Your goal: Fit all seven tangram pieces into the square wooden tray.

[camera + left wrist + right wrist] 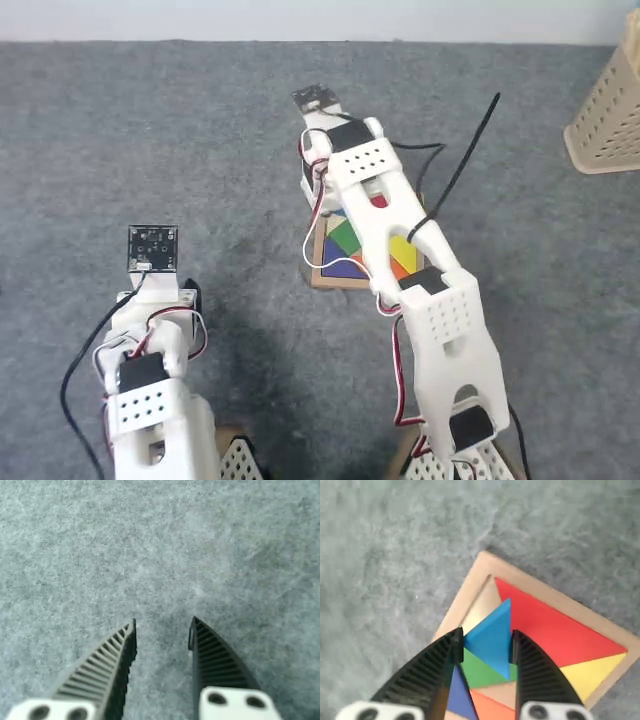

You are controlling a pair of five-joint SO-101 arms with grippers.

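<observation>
The square wooden tray (470, 592) lies on the grey carpet, with its rim (322, 272) showing beside the right arm (372, 190). Inside lie a red triangle (547, 625), a yellow piece (590, 672), a green piece (480, 674), a dark blue piece (457, 700) and an orange piece (490, 707). My right gripper (486, 635) is shut on a light blue triangle (491, 639), held over the tray near its bare wooden corner. My left gripper (162, 630) stands open over bare carpet, and the left arm (150, 330) sits to the tray's left, nearer the front.
A beige perforated basket (610, 100) stands at the far right edge. Grey carpet (150, 130) covers the whole surface around the tray. A black cable (460, 165) loops off the right arm.
</observation>
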